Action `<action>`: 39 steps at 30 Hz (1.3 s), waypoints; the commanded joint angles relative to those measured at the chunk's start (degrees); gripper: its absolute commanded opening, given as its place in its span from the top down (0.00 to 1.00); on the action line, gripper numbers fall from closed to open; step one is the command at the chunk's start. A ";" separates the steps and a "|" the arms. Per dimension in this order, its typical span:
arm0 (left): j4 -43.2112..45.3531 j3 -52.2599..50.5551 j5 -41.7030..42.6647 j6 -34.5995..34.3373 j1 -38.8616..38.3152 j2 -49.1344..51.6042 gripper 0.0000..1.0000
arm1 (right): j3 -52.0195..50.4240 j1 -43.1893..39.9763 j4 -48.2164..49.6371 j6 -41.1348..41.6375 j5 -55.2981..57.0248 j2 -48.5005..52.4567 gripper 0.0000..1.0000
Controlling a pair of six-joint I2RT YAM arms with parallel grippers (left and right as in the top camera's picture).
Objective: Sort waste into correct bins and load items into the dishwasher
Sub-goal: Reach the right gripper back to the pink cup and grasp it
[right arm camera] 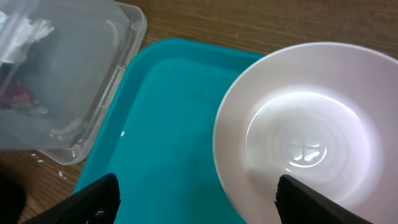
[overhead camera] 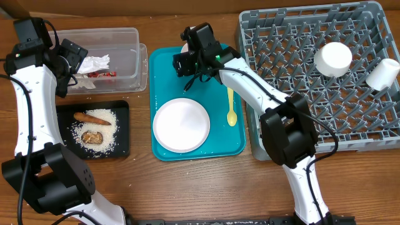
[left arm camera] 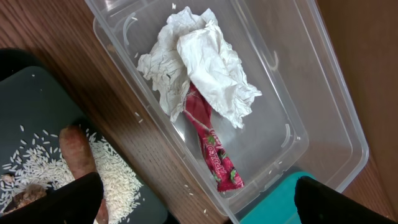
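The clear tub (overhead camera: pixel 128 44) holds the crumpled napkin (overhead camera: pixel 94 62) and red wrapper (overhead camera: pixel 103 74); both show in the left wrist view, napkin (left arm camera: pixel 199 62) and wrapper (left arm camera: pixel 214 149). The black tray (overhead camera: pixel 122 134) holds the carrot (overhead camera: pixel 92 117), brown lump (overhead camera: pixel 92 137) and rice (overhead camera: pixel 109 125). My left gripper (overhead camera: pixel 69 70) is open and empty above the tub's near edge (left arm camera: pixel 199 205). My right gripper (overhead camera: pixel 187 62) is open (right arm camera: pixel 196 202) over the teal tray, beside the pale pink dish (right arm camera: pixel 311 137). The white plate (overhead camera: pixel 181 125) and yellow spoon (overhead camera: pixel 231 107) lie on the teal tray.
The teal tray (overhead camera: pixel 219 147) lies between the bins and the grey dish rack (overhead camera: pixel 294 75). The rack holds a white bowl (overhead camera: pixel 333 59) and a small white cup (overhead camera: pixel 382 74). A few rice grains lie on the wood between tub and black tray (left arm camera: pixel 140 121).
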 commanded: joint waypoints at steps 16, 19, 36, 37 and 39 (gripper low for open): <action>0.04 0.52 -0.15 -0.50 -0.20 0.09 0.00 | 1.97 -0.09 -7.34 -1.70 4.00 3.10 0.51; 0.04 0.52 -0.17 -0.50 -0.20 0.09 0.00 | 3.89 -0.02 -9.90 -1.73 9.51 3.10 0.58; 0.04 0.52 -0.17 -0.50 -0.20 0.09 0.00 | 19.08 -0.61 -20.52 -1.68 8.09 3.08 0.96; 0.04 0.52 -0.15 -0.50 -0.20 0.09 0.00 | 19.17 -0.66 -20.55 -1.70 8.13 3.08 0.94; 0.04 0.52 -0.17 -0.50 -0.20 0.09 0.00 | 18.88 -0.76 -20.55 -1.75 8.33 3.15 0.70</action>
